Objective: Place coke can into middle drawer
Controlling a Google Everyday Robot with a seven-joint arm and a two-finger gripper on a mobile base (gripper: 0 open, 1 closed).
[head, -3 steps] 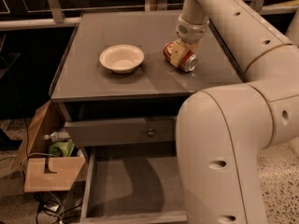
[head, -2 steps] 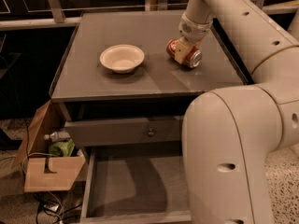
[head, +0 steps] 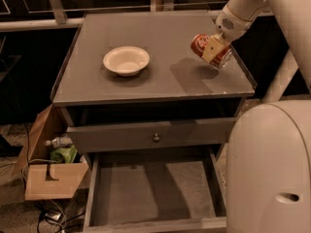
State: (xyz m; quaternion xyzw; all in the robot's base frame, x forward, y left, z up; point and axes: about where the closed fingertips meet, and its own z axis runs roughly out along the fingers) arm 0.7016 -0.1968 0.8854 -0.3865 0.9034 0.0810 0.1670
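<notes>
Gripper [head: 214, 51]: at the right rear of the cabinet top [head: 146, 33], reaching in from the upper right on the white arm [head: 243, 8]. Fingers clamped across the coke can [head: 198, 43]; one tan finger pad [head: 212, 48] lies over the can's side and covers its middle.

Coke can: held in the gripper, tilted well off upright, one end facing up and left. Red body shows on either side of the pad. Its shadow [head: 190, 74] falls on the top below and to the left, apart from the can, so the can appears clear of the surface.

White bowl [head: 126, 60]: on the cabinet top, left of centre, well apart from the can.

Drawer front with brass knob [head: 156, 137]: below the top, pulled out slightly.

Middle drawer [head: 92, 193]: beneath that front, pulled far out, floor bare.

Cardboard box [head: 48, 181]: on the floor left of the cabinet, green item [head: 63, 154] inside.

Robot body [head: 269, 169]: fills the lower right, in front of the drawer's right side.
</notes>
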